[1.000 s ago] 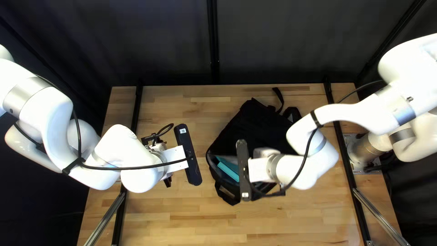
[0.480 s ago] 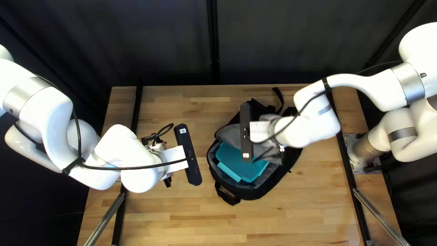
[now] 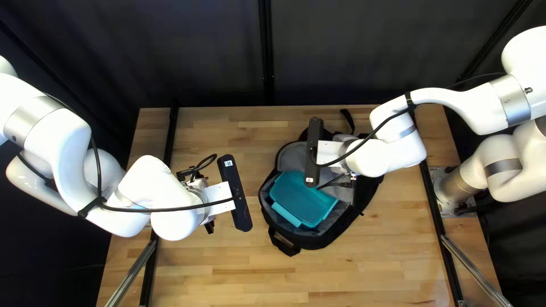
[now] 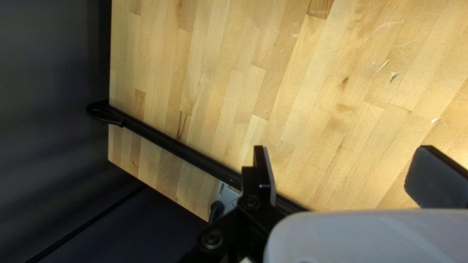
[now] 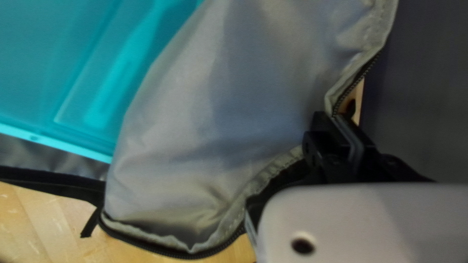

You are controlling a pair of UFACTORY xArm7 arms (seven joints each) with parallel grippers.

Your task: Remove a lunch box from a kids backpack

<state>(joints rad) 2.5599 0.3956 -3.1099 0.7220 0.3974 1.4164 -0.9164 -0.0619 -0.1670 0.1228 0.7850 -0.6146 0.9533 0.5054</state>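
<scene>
The right arm has moved well toward the worktop's far edge, and the grey lining flap of the black fabric backpack has been drawn further back with it. The teal plastic lunch box now shows its far-left corner, which the flap covered before. That clears most of its lid for a grasp, though the flap still hides part of its right side.

The right gripper is closed on the flap's zipped edge, pinching it between its fingers. The left gripper stands wide open and holds nothing, above the worktop's left part.

The box lies inside the open backpack, near the worktop's middle. Its pale latch strip faces the worktop's near-left corner. The long axis seems to run parallel to that strip, slanting from far left to near right, but the covered side makes this uncertain. The flap probably needs to stay held while the left gripper reaches for the box's exposed latch side.
</scene>
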